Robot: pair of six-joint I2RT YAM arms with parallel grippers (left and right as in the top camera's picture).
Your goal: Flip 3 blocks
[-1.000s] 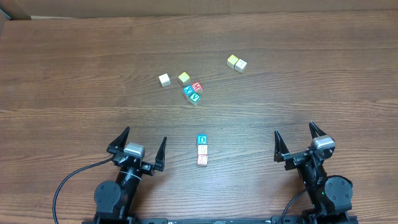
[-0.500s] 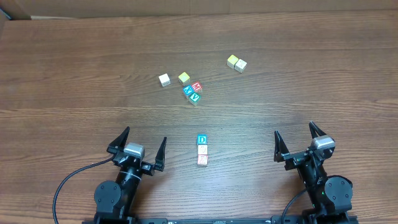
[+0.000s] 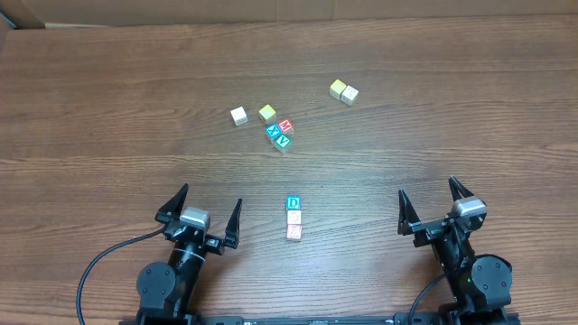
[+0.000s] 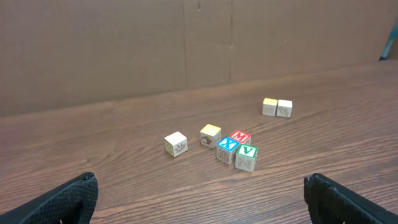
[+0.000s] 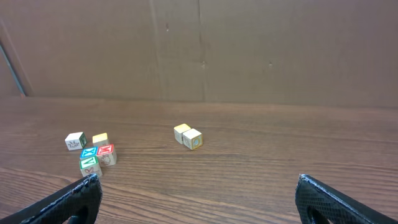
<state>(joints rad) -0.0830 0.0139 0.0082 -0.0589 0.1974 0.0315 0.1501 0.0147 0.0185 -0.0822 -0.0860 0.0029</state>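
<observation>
Both arms sit at the near edge of the bench. The left jaws and right jaws are both spread wide open with nothing between them (not touching a single cube). The three blocks for the job sit in a tight little column between the two arms, well apart from either. The blue D block is farthest from the robot, the plain whitish block touches it in the middle, and the red-letter block is nearest the robot.

Further out there's a cluster: a red M cube, blue X cube and green V cube bunched together. A yellow-topped cube sits just beside them, and a white cube is a bit further left. Off to the right, another yellow-topped cube touches a pale cube.
</observation>
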